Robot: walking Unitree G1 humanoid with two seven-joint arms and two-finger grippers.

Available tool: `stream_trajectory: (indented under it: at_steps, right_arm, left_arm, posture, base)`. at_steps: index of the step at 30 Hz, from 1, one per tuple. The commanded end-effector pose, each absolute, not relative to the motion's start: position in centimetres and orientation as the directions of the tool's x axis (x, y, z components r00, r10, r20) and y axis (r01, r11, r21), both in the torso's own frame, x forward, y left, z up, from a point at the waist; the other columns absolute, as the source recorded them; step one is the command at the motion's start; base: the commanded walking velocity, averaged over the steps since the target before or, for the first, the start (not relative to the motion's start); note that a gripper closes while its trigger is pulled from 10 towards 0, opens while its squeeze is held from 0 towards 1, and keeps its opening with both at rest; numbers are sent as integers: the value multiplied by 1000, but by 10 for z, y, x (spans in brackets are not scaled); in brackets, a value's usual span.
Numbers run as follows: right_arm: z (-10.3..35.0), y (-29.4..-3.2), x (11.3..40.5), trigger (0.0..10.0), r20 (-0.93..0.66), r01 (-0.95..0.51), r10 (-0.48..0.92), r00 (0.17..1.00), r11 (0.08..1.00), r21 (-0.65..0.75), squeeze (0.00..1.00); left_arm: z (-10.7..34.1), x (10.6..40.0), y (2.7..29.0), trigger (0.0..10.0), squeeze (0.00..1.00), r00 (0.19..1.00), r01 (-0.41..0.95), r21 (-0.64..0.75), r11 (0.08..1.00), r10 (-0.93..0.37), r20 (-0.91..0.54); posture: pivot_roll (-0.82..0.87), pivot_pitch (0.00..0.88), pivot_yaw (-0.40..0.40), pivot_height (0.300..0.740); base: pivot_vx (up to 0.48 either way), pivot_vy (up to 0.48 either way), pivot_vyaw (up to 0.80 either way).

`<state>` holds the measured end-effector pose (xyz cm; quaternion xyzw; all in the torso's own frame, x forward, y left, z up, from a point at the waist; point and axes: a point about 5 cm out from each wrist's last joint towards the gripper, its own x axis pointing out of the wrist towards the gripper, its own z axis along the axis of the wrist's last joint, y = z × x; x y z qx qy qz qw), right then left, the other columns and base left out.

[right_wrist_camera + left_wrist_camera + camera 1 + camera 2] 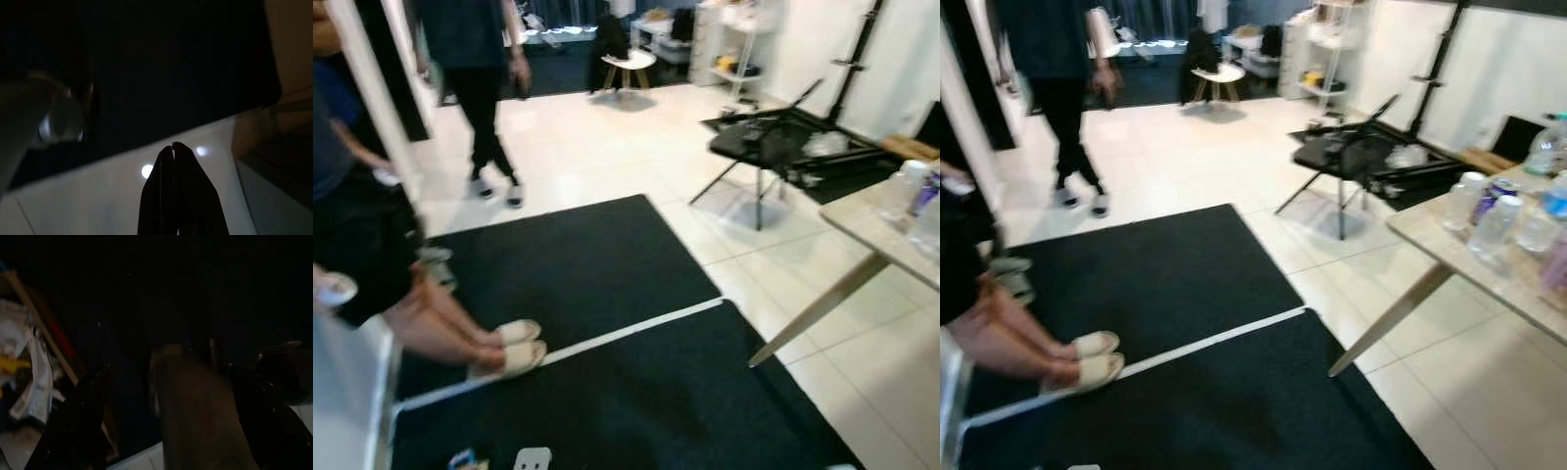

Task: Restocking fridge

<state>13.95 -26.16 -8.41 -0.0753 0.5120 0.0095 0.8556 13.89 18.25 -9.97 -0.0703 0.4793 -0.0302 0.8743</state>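
Room: a tiled studio floor with a black mat crossed by a white tape line; a folding chair and a small stool stand farther off.
Table: a pale table at the right edge carries a cluster of plastic bottles, the likely stock for the fridge; the fridge itself cannot be made out from here.
People: one standing person's slippered feet rest on the mat at the near left; another person walks at the far left.
Left gripper: the left gripper hangs in deep shade with its two black fingers spread wide and nothing between them.
Right gripper: the right gripper hangs over pale floor, its fingertips pressed together and holding nothing.
Step in hand: probably walking or turning toward the table, since both head views are blurred.
Doing it well: square up to the table edge, skirt the splayed table leg and the standing person's feet, and halt before reaching so the bottles come into sharp view.
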Motion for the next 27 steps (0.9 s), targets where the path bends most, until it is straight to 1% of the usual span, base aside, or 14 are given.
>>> stream_trajectory:
  at_steps: [1, 2, 7, 18, 27]
  right_arm:
    - [-89, -255, 132, 10000, -891, -102, -43, 451, 990, -100, 0]
    - [-89, -255, 132, 10000, -892, -105, -43, 450, 989, -100, 0]
    - [-88, -256, 133, 10000, -893, -108, -43, 448, 989, -102, 0]
    - [-88, -257, 133, 10000, -897, -112, -52, 439, 987, -111, 0]
    - [-89, -255, 132, 10000, -899, -110, -55, 434, 988, -113, 0]
  left_arm:
    - [-102, 134, 183, 10000, 0, 520, -14, -148, 989, -119, -846]
    - [-101, 136, 183, 10000, 0, 523, -10, -147, 989, -120, -844]
    - [-100, 140, 183, 10000, 0, 532, -13, -148, 989, -119, -839]
    - [-102, 135, 178, 10000, 0, 519, -13, -157, 988, -127, -845]
    - [-101, 137, 182, 10000, 0, 522, -15, -151, 988, -121, -844]
  posture:
    - [-92, 22, -7, 740]
    - [-92, 6, -7, 740]
    - [-93, 6, -9, 740]
    - [-101, 2, -8, 740]
    - [-97, 6, -1, 740]
  base:
    - [375, 0, -800]
    - [371, 0, -800]
    - [372, 0, -800]
    - [373, 0, -799]
    - [371, 0, -788]
